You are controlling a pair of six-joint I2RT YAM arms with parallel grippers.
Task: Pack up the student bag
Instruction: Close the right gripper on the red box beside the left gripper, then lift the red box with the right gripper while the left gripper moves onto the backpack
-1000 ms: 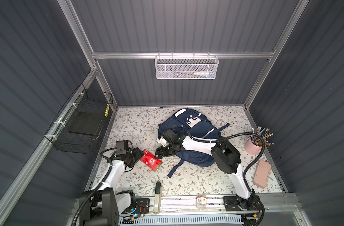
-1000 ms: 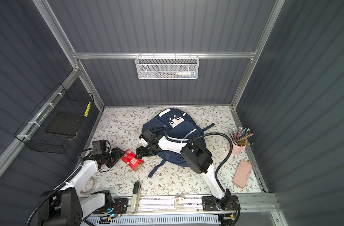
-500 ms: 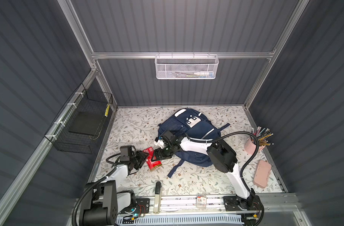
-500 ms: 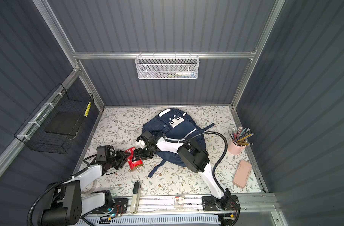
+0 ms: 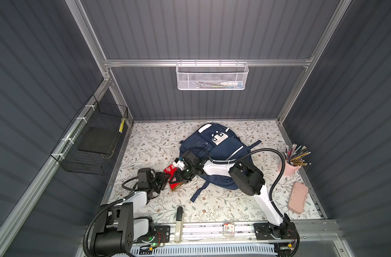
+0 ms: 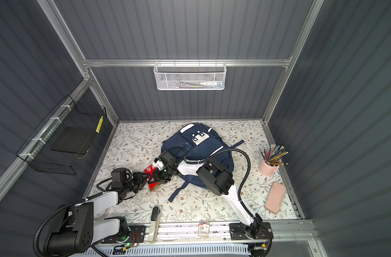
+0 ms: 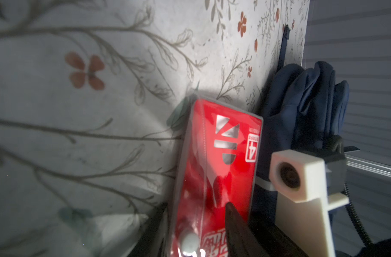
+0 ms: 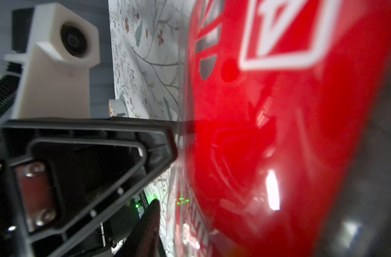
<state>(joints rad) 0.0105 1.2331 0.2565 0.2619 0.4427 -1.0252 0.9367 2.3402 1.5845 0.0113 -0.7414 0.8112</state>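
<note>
Navy student bag (image 5: 223,149) — flat, face-up

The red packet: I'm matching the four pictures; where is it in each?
Top view: red packet just left of the student bag.
Top view: red packet, likewise.
Left wrist: red packet beside the student bag.
Right wrist: red packet, huge, close up.
Shared landmark: floral table cover.

Glossy plastic packet (image 7: 219,160), cloth bag (image 5: 223,151)
</note>
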